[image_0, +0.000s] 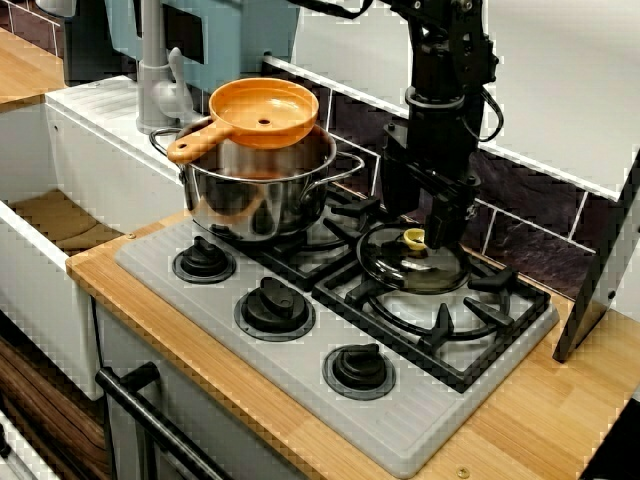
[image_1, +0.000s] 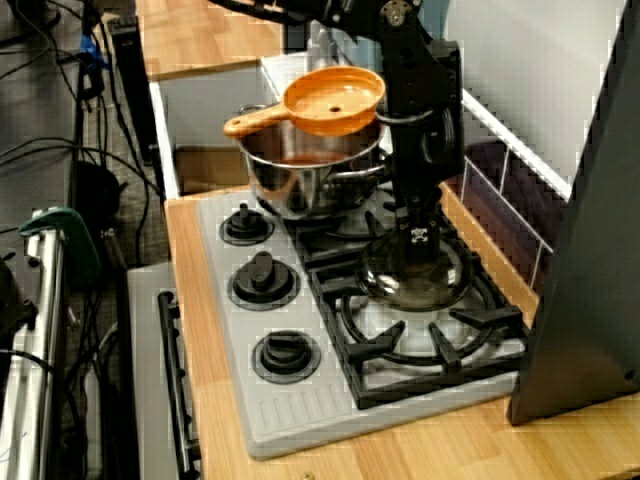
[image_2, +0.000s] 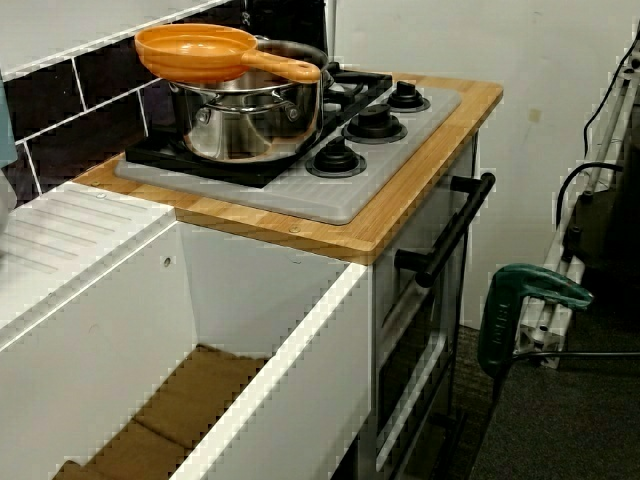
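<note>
One gripper (image_0: 436, 238) stands low over the right-hand burner, fingertips down at the yellow knob (image_0: 413, 238) of the glass lid (image_0: 392, 266). The lid lies flat on the black grate (image_0: 470, 320), just right of the steel pot (image_0: 262, 195), which carries an orange pan (image_0: 265, 112) across its rim. From the front view and the high view along the hob I cannot tell whether the jaws press on the knob or merely stand beside it, because the arm's own body masks the gap. The view from the sink end shows neither pincer nor lid.

Risks, as I judge them:
- **Slipped grip:** the knob is small and rounded, so an off-centre grip could let it slip and drop the lid back onto the grate.
- **Sliding lid:** glass slides easily on the bars, and a sideways push could skate the lid towards the dials (image_0: 273, 305).
- **Unsteady pan:** the orange pan looks only balanced on the pot, with its handle overhanging. A leftward swing of the arm could knock it off.
- **Tight clearance:** the tiled wall (image_0: 530, 235) is close behind the arm and leaves little room for backing away.
</note>
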